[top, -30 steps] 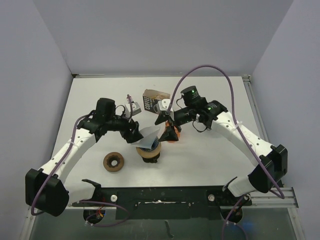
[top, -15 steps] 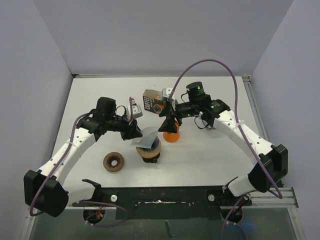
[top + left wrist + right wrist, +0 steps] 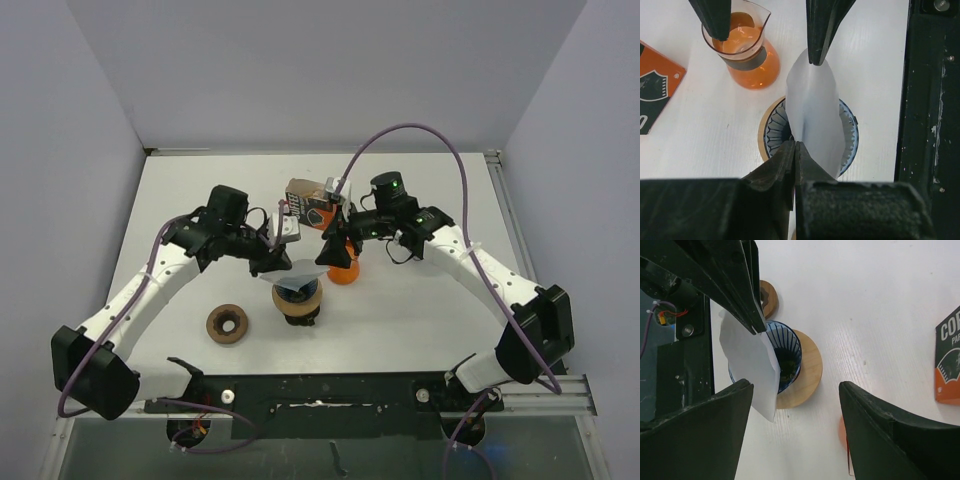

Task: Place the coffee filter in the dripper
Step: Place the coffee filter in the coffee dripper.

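The white coffee filter (image 3: 812,112) hangs folded over the blue ribbed dripper (image 3: 849,134), its lower part outside the cone. My left gripper (image 3: 796,146) is shut on the filter's near edge. From above, the filter (image 3: 294,286) sits over the dripper (image 3: 298,304) with the left gripper (image 3: 280,266) just beyond it. My right gripper (image 3: 338,256) stands open to the right, over the orange carafe (image 3: 344,273). In the right wrist view, the filter (image 3: 750,365) partly covers the dripper (image 3: 789,356), and the right gripper (image 3: 795,386) holds nothing.
The dripper rests on a round wooden base (image 3: 809,371). A wooden ring (image 3: 227,323) lies to its left. A coffee bag (image 3: 308,203) lies behind the carafe (image 3: 745,55). The black mounting rail (image 3: 930,120) runs along the near table edge.
My left gripper has shut on the filter over the dripper. The right gripper has stayed over the carafe.
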Tool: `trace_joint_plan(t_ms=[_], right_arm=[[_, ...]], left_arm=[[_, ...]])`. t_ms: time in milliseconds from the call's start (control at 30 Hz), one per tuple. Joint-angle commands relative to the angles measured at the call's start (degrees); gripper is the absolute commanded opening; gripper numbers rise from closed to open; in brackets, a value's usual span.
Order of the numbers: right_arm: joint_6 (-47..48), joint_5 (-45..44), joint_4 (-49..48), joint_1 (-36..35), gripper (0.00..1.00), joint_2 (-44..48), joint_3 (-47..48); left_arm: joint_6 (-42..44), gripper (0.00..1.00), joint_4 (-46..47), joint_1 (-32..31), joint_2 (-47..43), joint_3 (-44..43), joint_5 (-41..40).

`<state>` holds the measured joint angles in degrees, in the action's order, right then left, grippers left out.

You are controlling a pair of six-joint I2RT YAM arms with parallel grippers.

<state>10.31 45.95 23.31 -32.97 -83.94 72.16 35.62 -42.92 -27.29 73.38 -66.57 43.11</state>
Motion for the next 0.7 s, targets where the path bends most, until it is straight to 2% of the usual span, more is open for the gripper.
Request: trace_joint_plan(t_ms=[0,33,200,667], right_arm=[[-3.26,1.57,-4.25,0.36,0.7,1.22,-1.65],[-3.32,1.75,-4.5,0.36,0.71,1.29,-2.0],[-4.29,1.99,-5.67,0.36,0.71,1.46,-3.17],[-6.42,-2.79,-6.22,-1.53,0.66,-0.94,-4.09]], left_arm=[[1.31,0.0,-0.66,-0.5,0.29,-2.12,-0.87],[0.86,0.01,-0.17,-0.53,-0.02,-1.84,-1.19],[-0.95,0.23,1.82,-0.49,-2.01,0.15,-2.74],[-13.63,0.58,5.98,1.02,-4.42,2.56,-7.12]])
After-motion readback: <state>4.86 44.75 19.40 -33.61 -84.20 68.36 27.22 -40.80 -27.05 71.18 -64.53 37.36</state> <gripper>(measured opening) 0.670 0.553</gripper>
